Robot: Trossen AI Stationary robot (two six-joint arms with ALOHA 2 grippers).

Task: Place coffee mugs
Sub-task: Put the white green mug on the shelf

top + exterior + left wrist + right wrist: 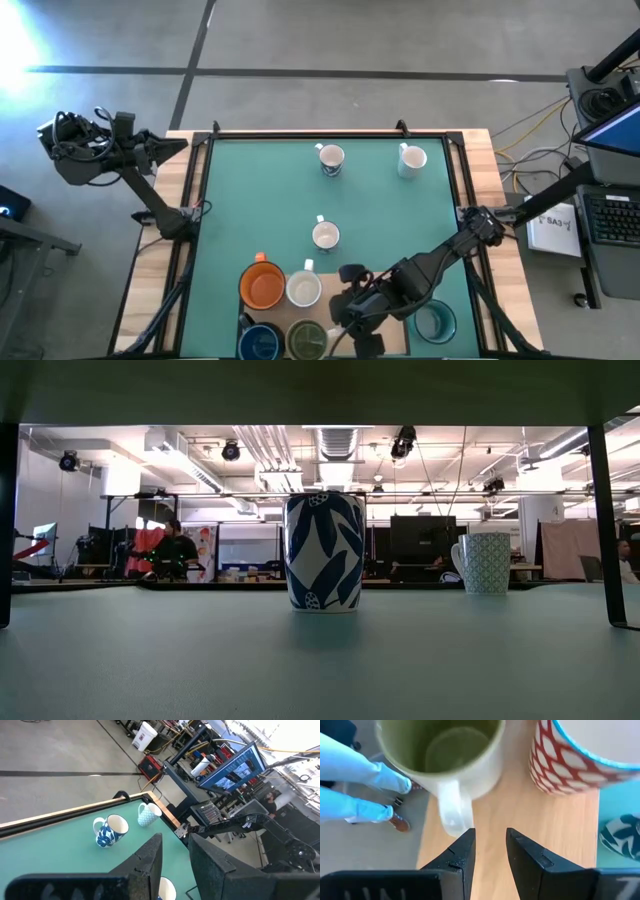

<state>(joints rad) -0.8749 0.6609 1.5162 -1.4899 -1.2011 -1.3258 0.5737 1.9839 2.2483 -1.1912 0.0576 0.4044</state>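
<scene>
Mugs sit in two groups on the green table [230,200]: three placed out in the open, two at the far edge and one mid-table, and a cluster at the near edge with the orange mug [264,285], a white mug [303,289], the blue mug [260,343], the olive mug [307,339] and the teal mug [436,321]. The right gripper [490,842] hovers just short of the olive mug's handle [454,812], its fingers narrowly parted and holding nothing. To grip well, I judge it should straddle the handle or rim squarely before closing, avoiding the red-patterned mug [580,757] beside it. The left gripper [175,855] waits off the table's far left corner, slightly parted and empty. Every mug whose inside shows looks empty.
</scene>
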